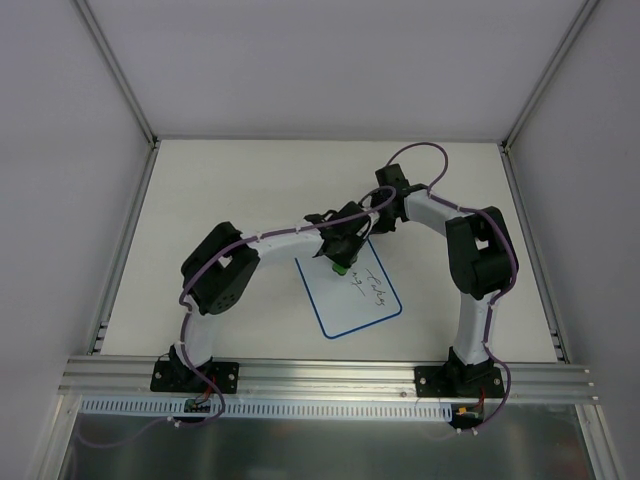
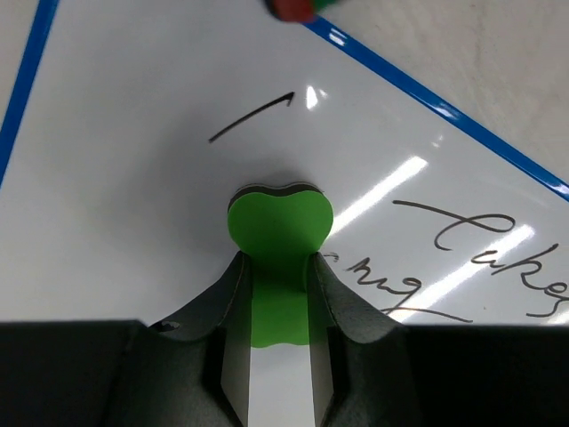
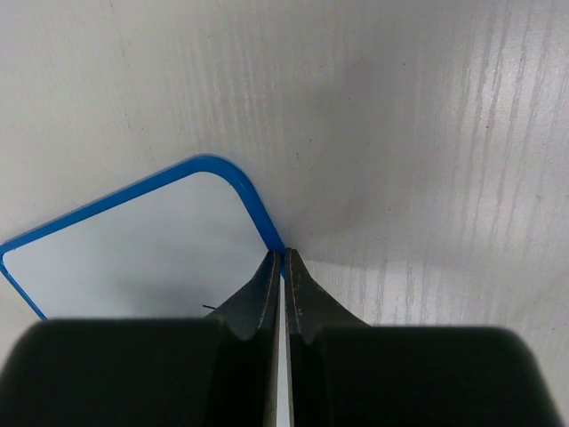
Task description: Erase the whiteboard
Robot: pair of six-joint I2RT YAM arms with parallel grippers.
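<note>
Directly atop whiteboard (image 1: 345, 305), green eraser (image 2: 279, 222).

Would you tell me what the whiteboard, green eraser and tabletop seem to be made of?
The whiteboard looks like a glossy coated panel: light glints streak across it. The green eraser seems to be soft matte foam, with a darker layer at its tip. The tabletop looks like matte white-painted wood or laminate, showing faint grain lines.

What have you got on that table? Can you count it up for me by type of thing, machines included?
robot arms: 2 (left, right)
whiteboard: 1
green eraser: 1
Total: 4
</note>
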